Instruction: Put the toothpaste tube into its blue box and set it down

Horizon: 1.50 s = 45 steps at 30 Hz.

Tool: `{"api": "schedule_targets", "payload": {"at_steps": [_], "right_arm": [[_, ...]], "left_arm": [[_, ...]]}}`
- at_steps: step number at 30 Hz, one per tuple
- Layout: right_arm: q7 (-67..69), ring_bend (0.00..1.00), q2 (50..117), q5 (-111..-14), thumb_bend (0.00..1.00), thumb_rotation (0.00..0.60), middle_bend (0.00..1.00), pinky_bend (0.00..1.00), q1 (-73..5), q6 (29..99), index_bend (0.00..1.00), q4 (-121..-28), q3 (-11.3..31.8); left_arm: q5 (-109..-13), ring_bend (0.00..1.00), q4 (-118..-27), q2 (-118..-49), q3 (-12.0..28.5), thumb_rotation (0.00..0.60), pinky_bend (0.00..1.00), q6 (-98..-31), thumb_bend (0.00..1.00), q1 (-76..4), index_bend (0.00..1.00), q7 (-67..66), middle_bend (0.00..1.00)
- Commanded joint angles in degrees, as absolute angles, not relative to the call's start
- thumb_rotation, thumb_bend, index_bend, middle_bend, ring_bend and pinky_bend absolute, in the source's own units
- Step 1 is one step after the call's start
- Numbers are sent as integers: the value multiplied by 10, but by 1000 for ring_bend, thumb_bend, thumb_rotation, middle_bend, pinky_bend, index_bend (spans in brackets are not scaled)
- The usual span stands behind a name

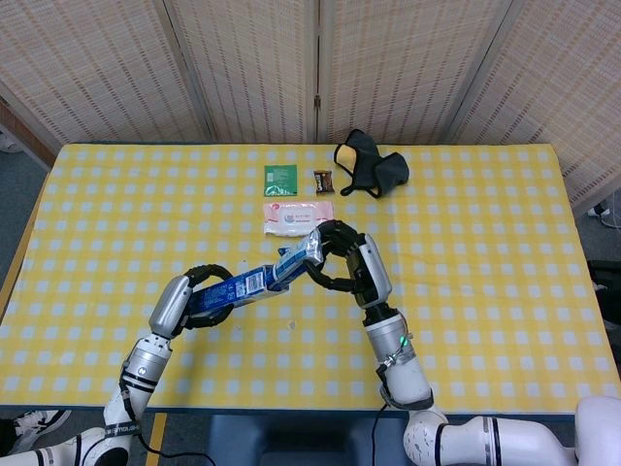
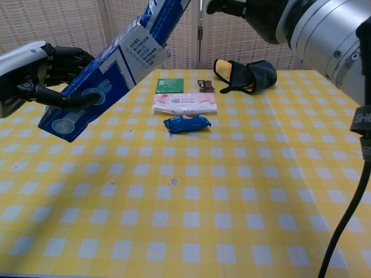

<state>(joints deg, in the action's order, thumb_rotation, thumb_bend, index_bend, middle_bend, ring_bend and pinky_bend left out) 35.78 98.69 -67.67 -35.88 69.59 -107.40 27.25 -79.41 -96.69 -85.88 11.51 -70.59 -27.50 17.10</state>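
My left hand (image 1: 206, 290) grips the blue toothpaste box (image 1: 231, 289) above the table, open end tilted up toward the right. In the chest view the box (image 2: 104, 87) slants up from my left hand (image 2: 49, 72). My right hand (image 1: 342, 254) holds the white and blue toothpaste tube (image 1: 299, 258) by its tail. The tube's cap end is inside the box's open mouth and hidden. In the chest view the tube (image 2: 172, 13) lines up with the box, and my right hand (image 2: 246, 10) is at the top edge.
On the yellow checked table (image 1: 485, 252) lie a pink wipes pack (image 1: 298, 217), a green packet (image 1: 280, 178), a small brown packet (image 1: 323, 180) and a black cloth (image 1: 374, 170). A small blue packet (image 2: 186, 123) lies below the wipes. Woven screens stand behind.
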Motion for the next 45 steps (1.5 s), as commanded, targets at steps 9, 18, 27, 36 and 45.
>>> {"api": "schedule_targets", "payload": {"at_steps": [9,18,27,36,45], "right_arm": [[390,419,1002,-721,325,600,484,639,-357,695,628,-1036,256],[401,293,1010,-739,325,600,354,593,-349,719,457,-1013,257],[384,184,1011,-734,325,600,235,456,-353,718,315,-992,261],[423,120,995,-756,325,600,167,395,-344,719,164,-995,256],[445,101,930,-763,325,600,141,368,-311,723,97,-1012,250]], "left_arm": [[-782,351,-970,-866,136,600,308,-732,508,-266,537,204,425],[-792,354,-983,-859,138,600,310,-748,508,-255,537,245,425],[-802,356,-991,-856,138,600,310,-759,508,-249,538,267,425],[-806,357,-998,-871,152,600,314,-787,508,-241,537,326,425],[-804,360,-983,-893,170,600,316,-812,508,-234,537,381,425]]}}
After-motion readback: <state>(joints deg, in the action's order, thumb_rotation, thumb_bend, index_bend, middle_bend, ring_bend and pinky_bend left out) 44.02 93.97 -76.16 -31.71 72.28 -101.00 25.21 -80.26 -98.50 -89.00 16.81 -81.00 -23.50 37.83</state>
